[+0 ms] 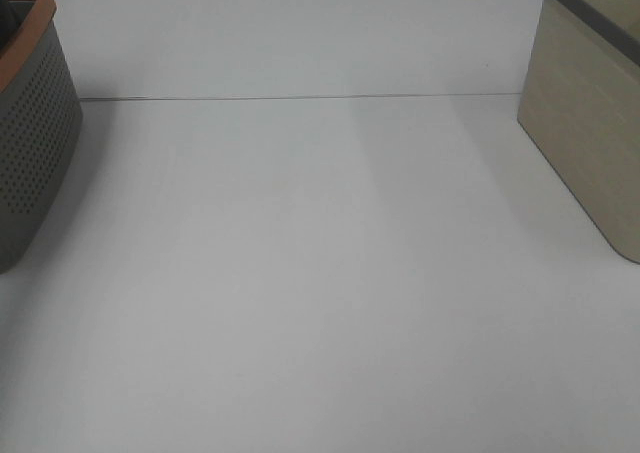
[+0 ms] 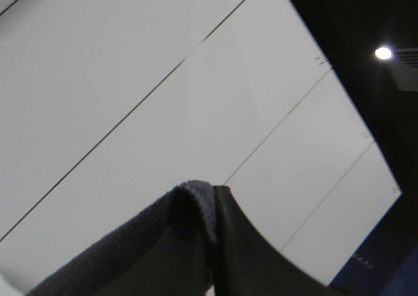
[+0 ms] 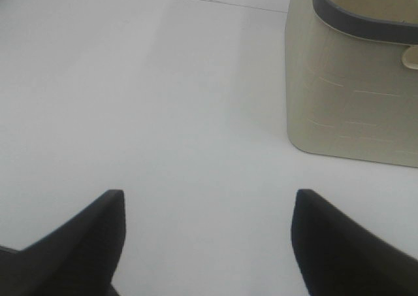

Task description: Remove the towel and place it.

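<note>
The towel (image 2: 124, 250) is a dark navy terry cloth; it shows only in the left wrist view, draped over one finger. My left gripper (image 2: 210, 203) is shut on the towel's edge and lifted, with a white panelled surface behind it. My right gripper (image 3: 208, 208) is open and empty above the white table (image 3: 163, 113), next to the beige basket (image 3: 353, 100). Neither gripper shows in the exterior high view. The rest of the towel is out of view.
A grey perforated basket with an orange rim (image 1: 30, 143) stands at the left edge of the table (image 1: 300, 273). The beige basket with a grey rim (image 1: 590, 133) stands at the right edge. A dark shape inside the grey basket is unclear.
</note>
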{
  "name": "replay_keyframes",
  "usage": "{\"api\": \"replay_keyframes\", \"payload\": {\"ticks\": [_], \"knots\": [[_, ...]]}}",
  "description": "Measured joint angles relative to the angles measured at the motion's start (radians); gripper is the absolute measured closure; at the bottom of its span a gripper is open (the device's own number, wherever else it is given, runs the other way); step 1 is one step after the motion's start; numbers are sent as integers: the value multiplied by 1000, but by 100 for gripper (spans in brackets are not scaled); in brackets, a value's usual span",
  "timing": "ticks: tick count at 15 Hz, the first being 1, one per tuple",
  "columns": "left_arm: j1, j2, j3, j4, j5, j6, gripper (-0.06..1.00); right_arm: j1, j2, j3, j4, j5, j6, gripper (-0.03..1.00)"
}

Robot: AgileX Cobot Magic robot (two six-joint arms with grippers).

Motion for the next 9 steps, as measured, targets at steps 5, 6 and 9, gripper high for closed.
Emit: {"api": "replay_keyframes", "payload": {"ticks": [5,6,9], "knots": [[-26,-13,-123,-1,-203,-58,94,0,0,0,0,0,0,26],[-50,-13,-174,11,-164,-62,94,0,0,0,0,0,0,26],[-153,-11,-322,45,46,-41,94,0,0,0,0,0,0,26]]}}
